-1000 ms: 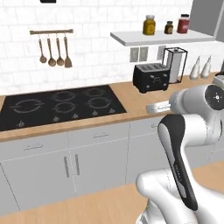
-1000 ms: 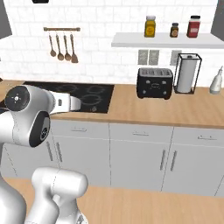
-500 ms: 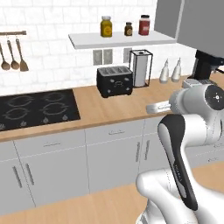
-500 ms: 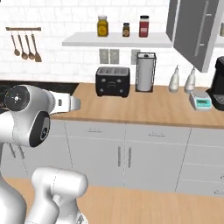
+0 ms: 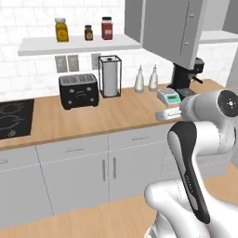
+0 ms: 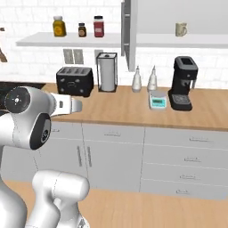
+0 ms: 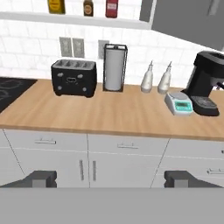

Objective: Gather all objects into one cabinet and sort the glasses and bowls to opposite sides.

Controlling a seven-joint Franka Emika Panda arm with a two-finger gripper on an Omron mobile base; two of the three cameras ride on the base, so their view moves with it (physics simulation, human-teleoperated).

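Note:
The grey wall cabinet [image 6: 127, 35] hangs over the right part of the counter with its door [image 5: 176, 28] swung open. A small beige mug [image 6: 181, 29] stands on its pale shelf [image 6: 178, 41], above the coffee machine. The glasses and the bowls are out of view. My gripper [image 7: 111, 179] is open, its two dark fingertips [image 7: 41, 178] wide apart with nothing between them. It is held low in front of the base cabinets, pointing at the counter, well below and left of the open cabinet.
On the wooden counter [image 7: 109, 113] stand a black toaster [image 7: 73, 78], a paper-towel holder [image 7: 114, 68], two white bottles [image 7: 148, 78], a small scale [image 7: 178, 103] and the black coffee machine [image 7: 204, 83]. Jars [image 6: 58, 26] sit on a wall shelf. The stove [image 5: 11, 118] lies at far left.
The whole scene has slid left because the base drove right along the counter. The stove moved to the far left; the coffee machine and open cabinet came in. The gripper stayed open.

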